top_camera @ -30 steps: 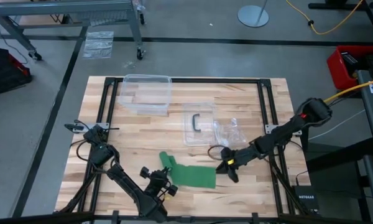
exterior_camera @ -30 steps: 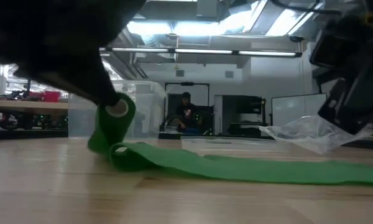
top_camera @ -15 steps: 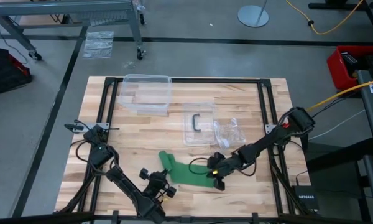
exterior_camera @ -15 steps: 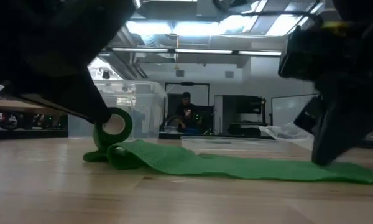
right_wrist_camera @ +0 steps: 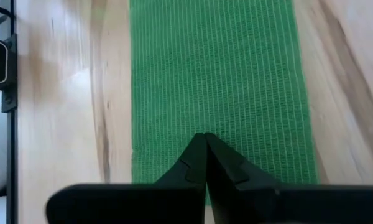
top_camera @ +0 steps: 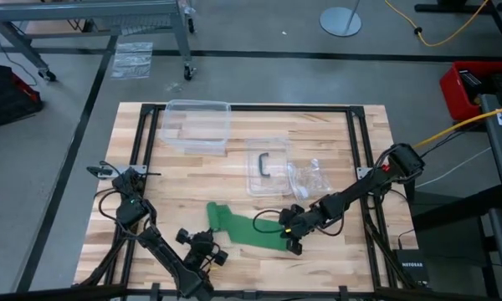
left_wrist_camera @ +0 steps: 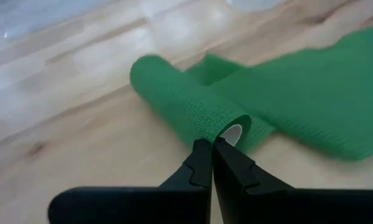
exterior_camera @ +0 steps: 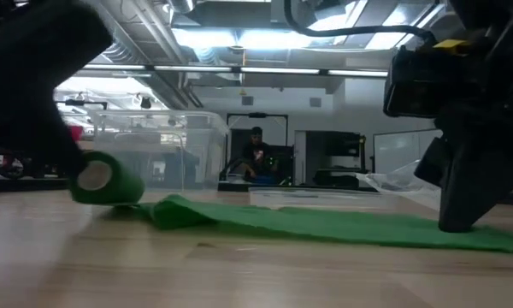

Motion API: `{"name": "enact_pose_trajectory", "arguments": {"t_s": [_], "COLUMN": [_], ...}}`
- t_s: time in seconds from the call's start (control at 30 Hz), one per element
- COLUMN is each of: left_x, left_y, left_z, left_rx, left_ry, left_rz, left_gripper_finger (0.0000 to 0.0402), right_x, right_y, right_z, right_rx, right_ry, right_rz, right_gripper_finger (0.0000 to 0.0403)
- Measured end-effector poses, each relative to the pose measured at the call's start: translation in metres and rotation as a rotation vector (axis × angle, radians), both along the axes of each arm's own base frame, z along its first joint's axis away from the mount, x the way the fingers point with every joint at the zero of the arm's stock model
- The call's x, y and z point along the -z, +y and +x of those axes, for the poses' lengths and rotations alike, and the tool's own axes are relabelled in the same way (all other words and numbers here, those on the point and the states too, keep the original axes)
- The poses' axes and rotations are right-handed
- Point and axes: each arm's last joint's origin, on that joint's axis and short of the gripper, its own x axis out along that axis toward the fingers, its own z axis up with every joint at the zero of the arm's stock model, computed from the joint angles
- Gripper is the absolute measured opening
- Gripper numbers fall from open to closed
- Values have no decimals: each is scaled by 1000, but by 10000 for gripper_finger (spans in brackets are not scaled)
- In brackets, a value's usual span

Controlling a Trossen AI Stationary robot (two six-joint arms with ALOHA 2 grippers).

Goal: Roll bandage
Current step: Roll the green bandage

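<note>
The left gripper (left_wrist_camera: pixel 211 144), clenched on the core rim of the bandage (top_camera: pixel 249 230), held the rolled end just ahead of its tips. From there the flat band ran along the table (top_camera: pixel 335 142) toward the right gripper (right_wrist_camera: pixel 205 138), closed with its tips pressing the far end. The left wrist and low views showed the pinched core; the high view showed the band's whole run.

A clear plastic bin (top_camera: pixel 197 125) sits at the far side of a wooden table (top_camera: pixel 335 125), with a clear lid (top_camera: pixel 266 165) bearing a dark handle nearby and a crumpled clear plastic bag (top_camera: pixel 309 176) just beside the lid. In the room beyond, a person (exterior_camera: pixel 256 154) sits at a workstation under ceiling lights. A red crate (top_camera: pixel 473 88) stands on the floor.
</note>
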Motion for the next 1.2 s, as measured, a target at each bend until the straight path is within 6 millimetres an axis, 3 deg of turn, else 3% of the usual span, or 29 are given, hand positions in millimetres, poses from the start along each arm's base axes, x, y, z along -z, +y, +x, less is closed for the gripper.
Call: {"name": "enact_pose_trajectory", "arguments": {"t_s": [0.57, 1.2], "left_x": [7, 7], "left_y": [-18, -25], "left_z": [-37, -47], "left_rx": [-55, -47], "left_ry": [214, 241], "left_rz": [-84, -93], "left_gripper_finger": [1, 0], "right_x": [3, 2], "right_y": [-3, -1], "right_z": [-7, -14], "right_rx": [-18, -90], "right_ry": [100, 212], "right_rz": [-2, 88], "right_gripper_finger": [2, 2]}}
